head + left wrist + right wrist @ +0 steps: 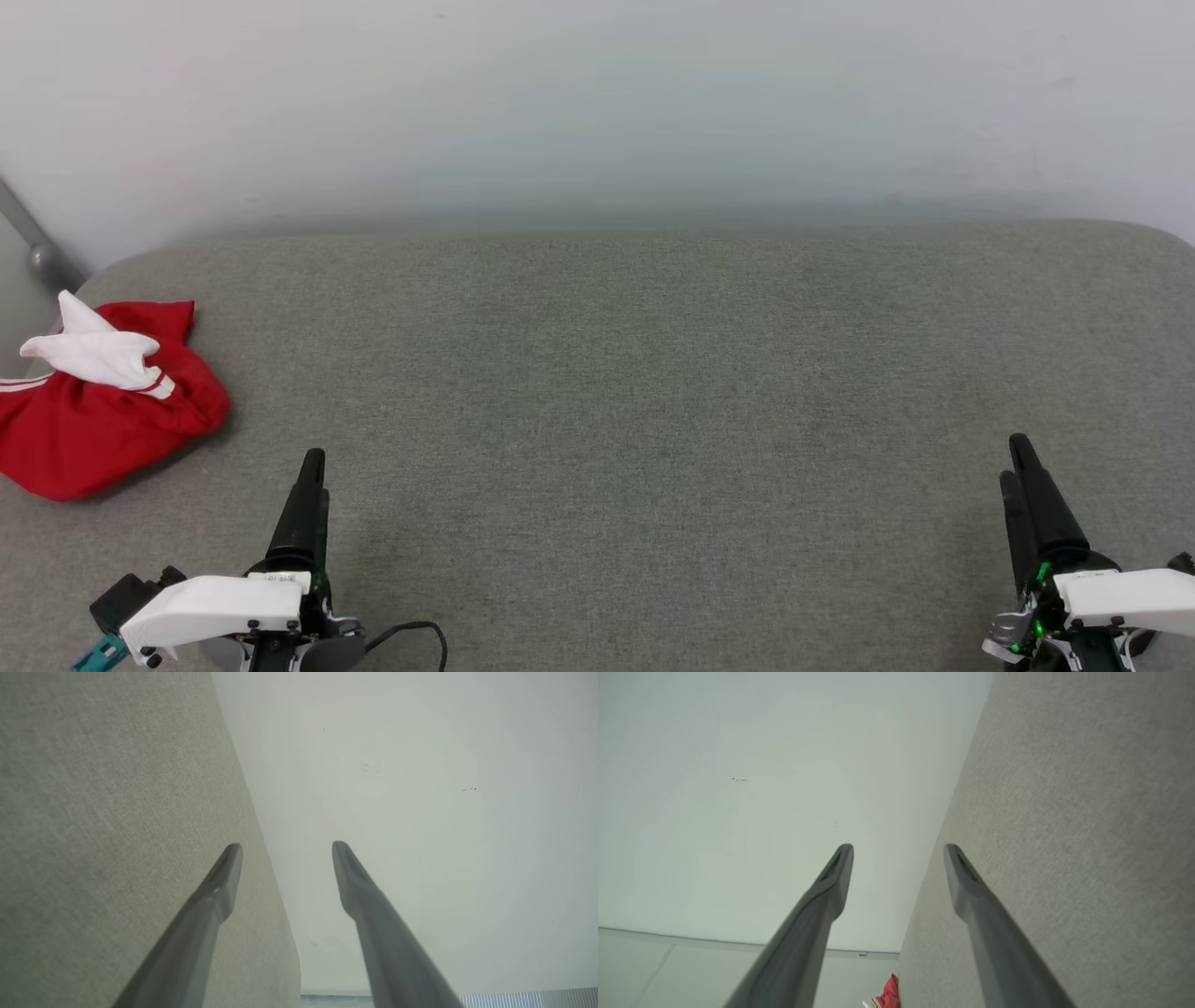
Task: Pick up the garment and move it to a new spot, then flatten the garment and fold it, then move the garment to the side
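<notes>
The garment (98, 406) lies crumpled at the far left of the grey fabric surface (635, 392), red with a white sleeve bunched on top and a red-white stripe trim; its left part runs past the surface's edge. A sliver of it, the garment (888, 996), peeks in at the bottom of the right wrist view. My left gripper (313, 467) hovers low at the lower left, right of and nearer than the garment, apart from it. In its wrist view the left gripper (286, 851) stands open and empty. My right gripper (1018, 457) is at the lower right; the right gripper (899, 854) is open and empty too.
A pale wall (597, 103) rises behind the surface's far edge. A grey metal bar (33, 243) slants at the far left by the wall. The surface's corners are rounded. A black cable (411, 635) loops by my left wrist.
</notes>
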Tool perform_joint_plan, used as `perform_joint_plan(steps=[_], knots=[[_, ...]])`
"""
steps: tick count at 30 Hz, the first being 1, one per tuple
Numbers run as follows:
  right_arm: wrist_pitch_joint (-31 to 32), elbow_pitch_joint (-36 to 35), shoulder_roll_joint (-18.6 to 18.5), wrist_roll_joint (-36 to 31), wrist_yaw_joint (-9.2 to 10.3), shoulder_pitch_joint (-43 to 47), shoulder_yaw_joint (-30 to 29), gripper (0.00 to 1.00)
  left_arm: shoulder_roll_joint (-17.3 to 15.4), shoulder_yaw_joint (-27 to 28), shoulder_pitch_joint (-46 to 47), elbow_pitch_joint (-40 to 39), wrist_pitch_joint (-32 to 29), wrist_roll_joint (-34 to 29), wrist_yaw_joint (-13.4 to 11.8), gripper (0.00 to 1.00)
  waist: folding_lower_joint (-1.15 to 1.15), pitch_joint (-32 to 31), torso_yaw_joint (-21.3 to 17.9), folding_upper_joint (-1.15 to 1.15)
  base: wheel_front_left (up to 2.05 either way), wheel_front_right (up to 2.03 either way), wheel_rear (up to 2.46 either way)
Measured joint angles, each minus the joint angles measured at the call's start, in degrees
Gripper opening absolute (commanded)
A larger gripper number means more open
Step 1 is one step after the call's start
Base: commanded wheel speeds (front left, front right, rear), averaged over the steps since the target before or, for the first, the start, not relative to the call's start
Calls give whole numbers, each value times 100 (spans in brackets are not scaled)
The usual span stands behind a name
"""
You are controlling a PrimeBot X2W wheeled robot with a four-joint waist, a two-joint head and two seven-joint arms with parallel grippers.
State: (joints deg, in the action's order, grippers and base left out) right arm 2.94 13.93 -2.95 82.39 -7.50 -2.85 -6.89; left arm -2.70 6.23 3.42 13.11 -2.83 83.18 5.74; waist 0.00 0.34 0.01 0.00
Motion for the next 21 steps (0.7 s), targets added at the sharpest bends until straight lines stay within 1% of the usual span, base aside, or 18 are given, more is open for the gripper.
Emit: perform_joint_plan(steps=[13,21], knots=[[-303,-553,1,-1858,0,149,62,100,-1,-272,-87,-432,309,-1719,-449,100,0,12,7,0,0,0,0],[-488,-814,2,-3012,0,255,232,100,-12,-459,-173,-564,481,-2758,-679,100,0,7,11,0,0,0,0]])
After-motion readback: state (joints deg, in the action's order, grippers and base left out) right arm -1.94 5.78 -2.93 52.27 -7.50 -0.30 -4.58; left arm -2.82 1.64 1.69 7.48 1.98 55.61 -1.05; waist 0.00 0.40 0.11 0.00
